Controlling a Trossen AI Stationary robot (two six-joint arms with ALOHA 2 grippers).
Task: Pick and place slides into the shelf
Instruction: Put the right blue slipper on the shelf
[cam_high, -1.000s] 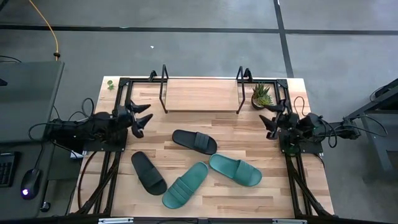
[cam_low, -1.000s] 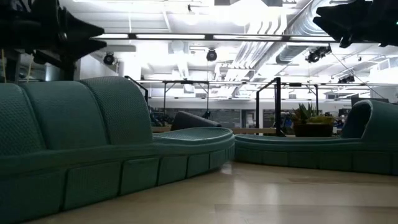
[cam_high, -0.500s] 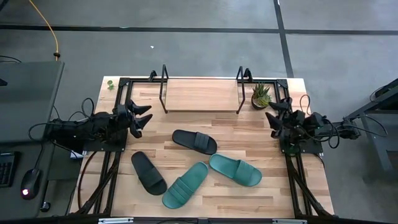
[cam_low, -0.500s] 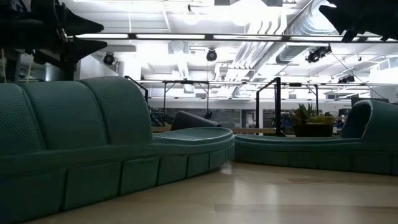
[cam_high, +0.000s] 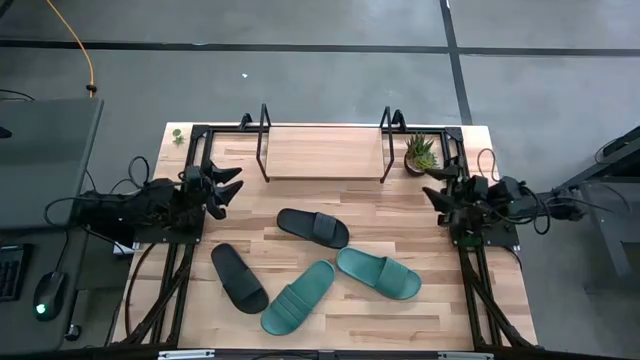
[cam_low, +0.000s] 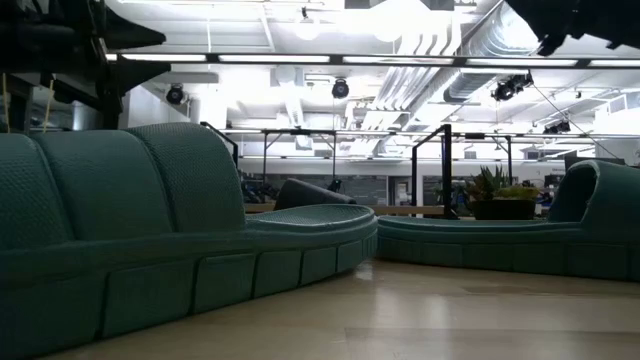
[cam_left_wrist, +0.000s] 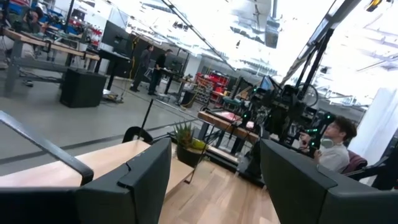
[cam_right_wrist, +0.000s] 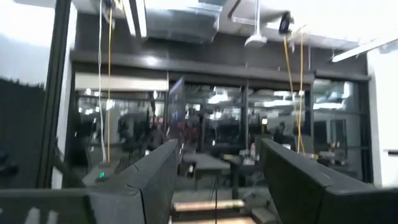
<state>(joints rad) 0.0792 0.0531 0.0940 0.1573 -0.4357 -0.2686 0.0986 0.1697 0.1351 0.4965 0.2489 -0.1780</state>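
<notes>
Four slides lie sole-down on the wooden tabletop: a black slide (cam_high: 313, 227) in the middle, a second black slide (cam_high: 239, 277) at near left, a teal slide (cam_high: 298, 297) at the near middle, and another teal slide (cam_high: 378, 272) to its right. The two teal slides fill the low view (cam_low: 120, 230) (cam_low: 560, 235). The shelf (cam_high: 325, 152) stands at the far edge with its board bare. My left gripper (cam_high: 226, 192) is open and empty at the table's left edge, above the table. My right gripper (cam_high: 433, 190) is open and empty at the right edge.
A small potted plant (cam_high: 420, 153) stands beside the shelf's right frame end. The black arm mounts run along the table's left and right edges. People show in the room beyond the table in the left wrist view (cam_left_wrist: 333, 146).
Both grippers have risen a little in the low view, staying open and empty. The right gripper has swung slightly toward the far edge and back. The slides have not moved.
</notes>
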